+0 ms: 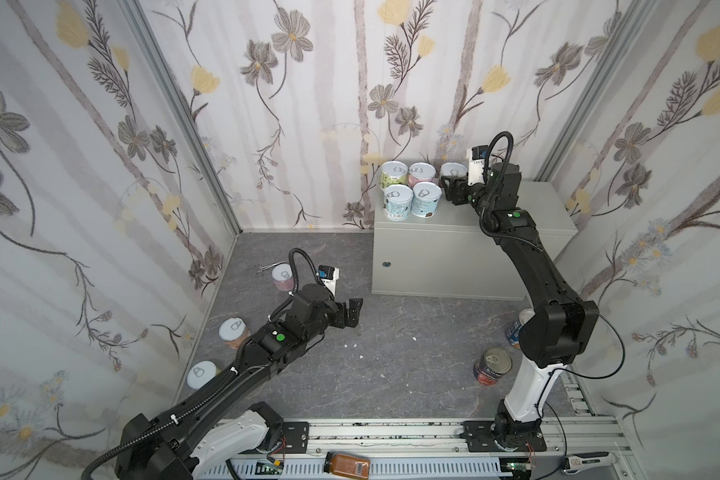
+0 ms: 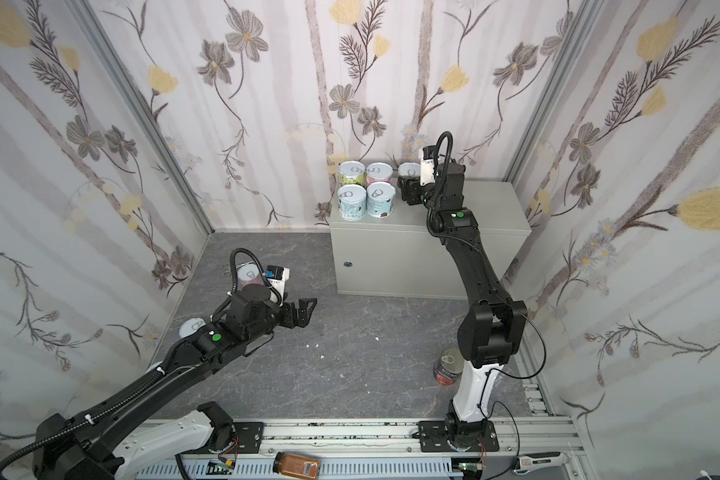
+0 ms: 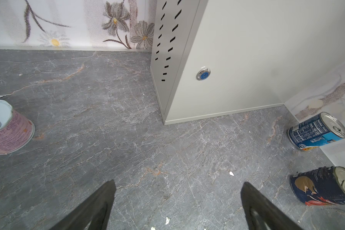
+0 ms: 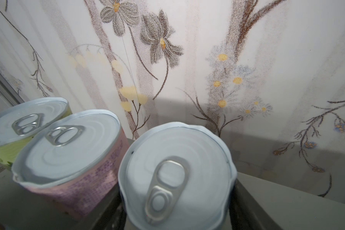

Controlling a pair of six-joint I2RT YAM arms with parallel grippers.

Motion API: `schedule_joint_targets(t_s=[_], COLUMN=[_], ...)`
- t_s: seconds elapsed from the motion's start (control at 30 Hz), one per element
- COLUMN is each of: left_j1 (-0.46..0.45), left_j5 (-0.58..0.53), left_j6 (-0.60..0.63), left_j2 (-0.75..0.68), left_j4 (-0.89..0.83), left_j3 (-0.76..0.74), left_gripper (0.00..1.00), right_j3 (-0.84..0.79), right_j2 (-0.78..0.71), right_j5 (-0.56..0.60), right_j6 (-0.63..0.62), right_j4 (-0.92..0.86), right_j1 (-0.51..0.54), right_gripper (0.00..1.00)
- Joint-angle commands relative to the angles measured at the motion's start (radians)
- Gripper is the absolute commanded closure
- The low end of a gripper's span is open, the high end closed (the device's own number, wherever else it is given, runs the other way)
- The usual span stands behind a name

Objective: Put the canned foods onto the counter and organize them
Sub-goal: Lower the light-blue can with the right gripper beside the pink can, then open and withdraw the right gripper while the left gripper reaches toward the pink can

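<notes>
Right gripper [image 1: 449, 183] clamps a short can [image 4: 175, 175] upright on the counter [image 1: 537, 208], beside the pink can [image 4: 72, 159]. Left gripper [image 3: 177, 185] hangs spread wide over the floor [image 3: 108, 119].

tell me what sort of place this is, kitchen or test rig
Probably a robot test cell, not a real kitchen: floral wallpaper panels in metal framing, two arms bolted to an aluminium rail, a grey metal cabinet standing in as counter.

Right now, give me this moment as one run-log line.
right gripper: shut on short can, counter back row | left gripper: open, empty, above floor | counter: four other cans placed | floor: five cans remaining
</notes>
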Motion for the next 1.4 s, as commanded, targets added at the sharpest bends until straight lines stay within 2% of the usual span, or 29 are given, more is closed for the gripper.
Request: schedule_joint_targets(t_s=[0.0, 0.27, 0.53, 0.87, 1.0, 1.13, 1.37], left_j1=[0.001, 0.001, 0.0, 0.005, 0.036, 0.091, 0.171], left_j5=[-0.005, -0.012, -0.049, -0.115, -0.142, -0.151, -0.179], left_j6=[-0.006, -0.006, -0.008, -0.017, -0.017, -0.03, -0.007], left_j2=[-0.007, -0.012, -0.018, -0.044, -0.044, -0.025, -0.001], left_j4=[0.014, 0.014, 0.008, -0.031, -0.056, -0.094, -0.155], left_j3=[0.007, 0.003, 0.008, 0.058, 0.075, 0.107, 0.186], left_gripper=[0.0, 0.0, 0.0, 0.0, 0.0, 0.0, 0.0], right_j3=[-0.008, -0.009, -0.03, -0.035, -0.07, -0.171, -0.531], right_j2=[-0.007, -0.014, -0.052, -0.113, -0.164, -0.272, -0.59], right_j5=[-0.021, -0.011, 0.03, 0.033, 0.037, 0.067, 0.112], right_j6=[-0.006, -0.006, -0.014, -0.016, -0.014, 0.001, 0.057], right_j4=[0.009, 0.003, 0.005, -0.006, -0.001, 0.029, 0.191], right_j1=[0.004, 0.01, 0.01, 0.007, 0.007, 0.008, 0.019], right_gripper=[0.34, 0.34, 0.18, 0.1, 0.08, 0.07, 0.04])
